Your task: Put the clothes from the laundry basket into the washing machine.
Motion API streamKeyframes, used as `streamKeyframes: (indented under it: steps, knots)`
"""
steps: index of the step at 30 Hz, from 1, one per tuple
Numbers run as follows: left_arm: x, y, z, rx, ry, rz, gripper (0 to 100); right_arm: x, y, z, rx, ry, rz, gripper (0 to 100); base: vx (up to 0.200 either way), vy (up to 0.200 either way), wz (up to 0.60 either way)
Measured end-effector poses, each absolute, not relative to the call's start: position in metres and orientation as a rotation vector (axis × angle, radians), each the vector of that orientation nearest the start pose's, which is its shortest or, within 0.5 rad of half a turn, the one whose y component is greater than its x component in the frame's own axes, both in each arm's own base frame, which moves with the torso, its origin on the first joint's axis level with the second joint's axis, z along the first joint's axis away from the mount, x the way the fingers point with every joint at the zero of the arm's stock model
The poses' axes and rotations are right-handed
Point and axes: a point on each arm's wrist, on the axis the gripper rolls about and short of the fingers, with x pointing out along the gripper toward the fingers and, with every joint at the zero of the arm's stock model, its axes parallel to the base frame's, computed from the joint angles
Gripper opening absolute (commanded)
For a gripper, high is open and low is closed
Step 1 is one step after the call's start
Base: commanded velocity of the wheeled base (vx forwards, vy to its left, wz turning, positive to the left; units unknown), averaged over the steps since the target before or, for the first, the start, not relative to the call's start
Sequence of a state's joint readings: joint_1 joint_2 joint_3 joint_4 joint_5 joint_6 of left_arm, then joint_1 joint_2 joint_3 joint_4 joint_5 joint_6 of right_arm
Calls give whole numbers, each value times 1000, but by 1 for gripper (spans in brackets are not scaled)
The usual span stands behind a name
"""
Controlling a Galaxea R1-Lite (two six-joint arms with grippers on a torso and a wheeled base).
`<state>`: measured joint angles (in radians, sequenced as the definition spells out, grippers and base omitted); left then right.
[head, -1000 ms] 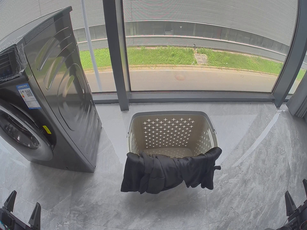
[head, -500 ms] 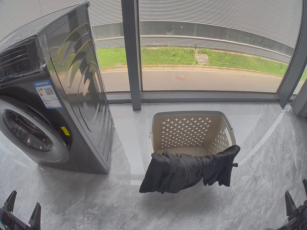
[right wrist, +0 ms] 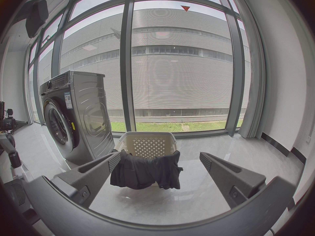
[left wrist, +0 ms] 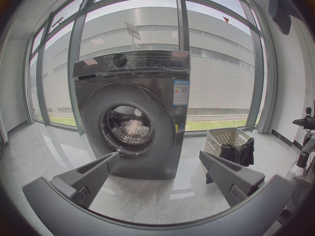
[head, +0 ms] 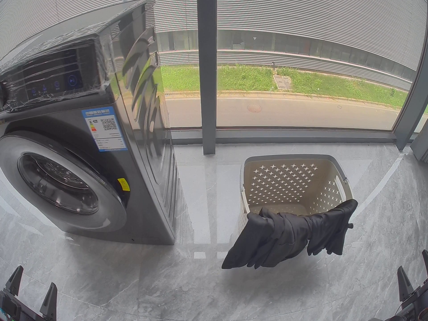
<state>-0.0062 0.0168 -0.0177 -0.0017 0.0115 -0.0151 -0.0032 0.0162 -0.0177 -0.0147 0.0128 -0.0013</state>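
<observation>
While the left end effector (left wrist: 159,156) and right end effector (right wrist: 159,156) gape, clothes (head: 290,239) drape sideways along the basket (head: 294,158) rim.

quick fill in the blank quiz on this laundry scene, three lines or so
1. The black garment is draped over the rim of the ____.
2. Seen from the robot, the washing machine stands to the garment's ____.
3. The left pincer and right pincer are both ____.

Missing words: laundry basket; left; open
</observation>
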Motion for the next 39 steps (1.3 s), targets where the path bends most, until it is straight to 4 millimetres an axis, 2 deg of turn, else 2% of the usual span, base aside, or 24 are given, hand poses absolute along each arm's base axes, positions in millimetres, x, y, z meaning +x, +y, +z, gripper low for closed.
streamKeyframes:
  steps: [39]
  knots:
    - [-23,0,81,-15,-2,6,100,-23,0,82,-1,-17,10,100,0,200,0]
